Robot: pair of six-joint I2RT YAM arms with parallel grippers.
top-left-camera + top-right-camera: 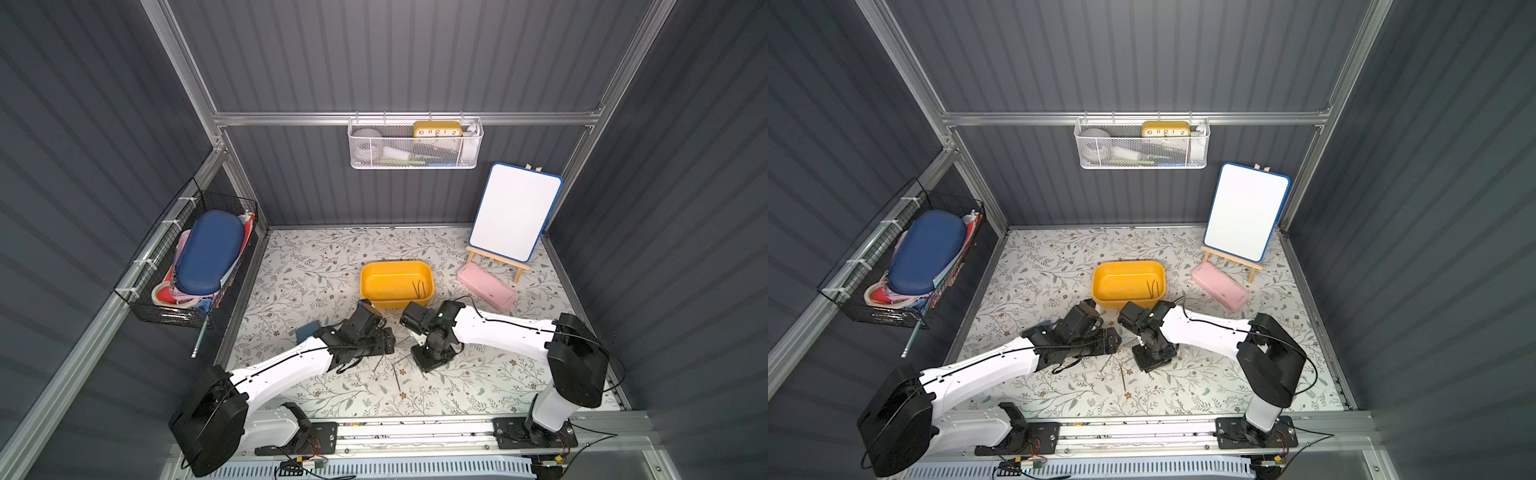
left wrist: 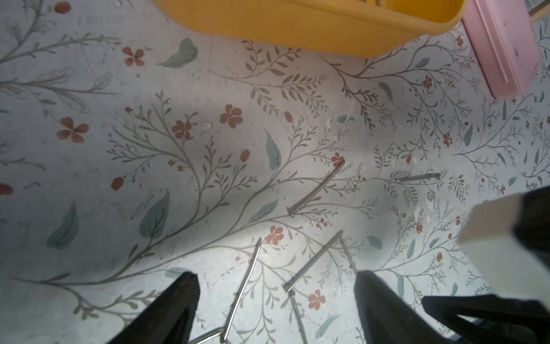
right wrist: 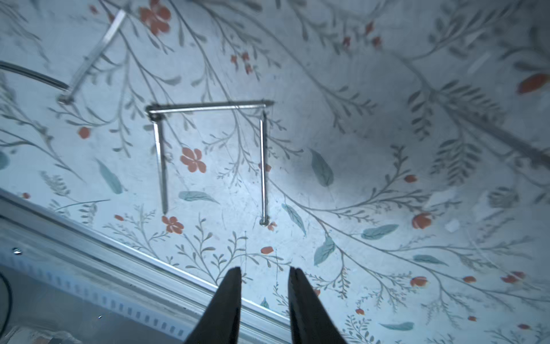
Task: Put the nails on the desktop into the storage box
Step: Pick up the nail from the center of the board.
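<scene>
The yellow storage box (image 1: pixel 397 270) (image 1: pixel 1128 270) stands mid-desktop, and a few nails (image 1: pixel 419 286) (image 1: pixel 1153 287) lie in its right end. Several more nails (image 1: pixel 397 376) (image 1: pixel 1123 376) are scattered on the floral desktop (image 1: pixel 316 266) in front of it, between my two wrists. My left gripper (image 2: pixel 275 277) hangs open just above them, with nothing between its fingers. The right gripper (image 3: pixel 265 269) is open by a narrow gap and holds nothing. Three nails (image 3: pixel 208 107) forming a U lie beyond its tips.
A flat pink case (image 1: pixel 486 286) (image 2: pixel 500 44) lies right of the box, before a whiteboard on an easel (image 1: pixel 515 212). A blue object (image 1: pixel 307 330) sits by the left arm. The metal front rail (image 3: pixel 89 253) runs close to the right gripper. Baskets (image 1: pixel 415 143) hang on the walls.
</scene>
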